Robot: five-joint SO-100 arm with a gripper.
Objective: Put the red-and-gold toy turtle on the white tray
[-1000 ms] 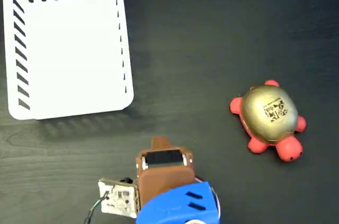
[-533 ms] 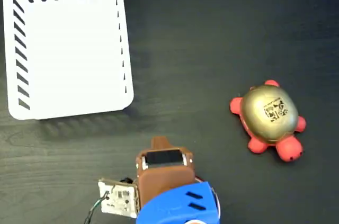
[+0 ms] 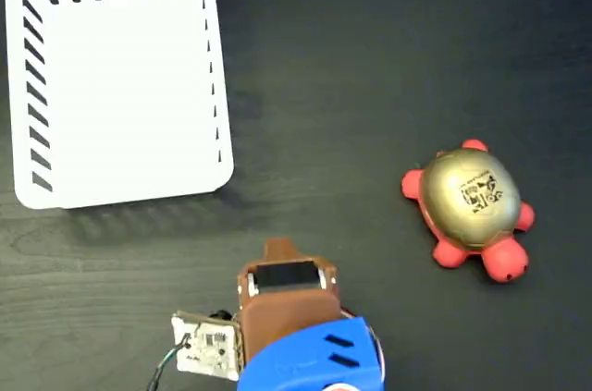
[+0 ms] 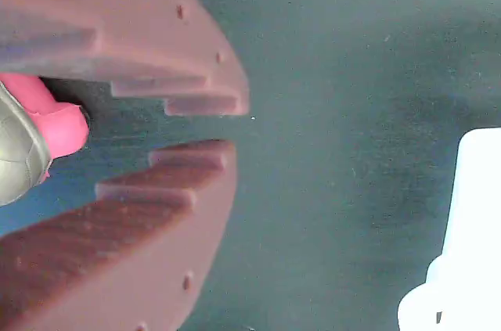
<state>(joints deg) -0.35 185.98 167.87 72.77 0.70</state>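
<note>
Dark, faintly wood-grained counter (image 3: pixel 370 58) seen from above, flat glossy white tray (image 3: pixel 116 77) with black slanted slots at upper left, red-and-gold toy turtle (image 3: pixel 470 206) lying on counter at right, well apart from tray, brown stepped end effector (image 4: pixel 215 124) slightly parted, nothing gripped.

The tabletop (image 3: pixel 370 58) was dark, matt wood-grain with fine streaks. The white tray (image 3: pixel 120 77) looked like smooth, matt plastic, its black slots sharply edged. The red-and-gold toy turtle (image 3: pixel 470 204) had a glossy, metallic-looking gold shell with a printed black code mark, while its coral-red head and feet looked soft and satin-smooth. The end effector (image 4: pixel 223 126) showed matt brown plastic, faintly layered, with stepped teeth. Behind it, the arm's blue housing (image 3: pixel 310 363) was smooth plastic with a mild sheen.
</note>
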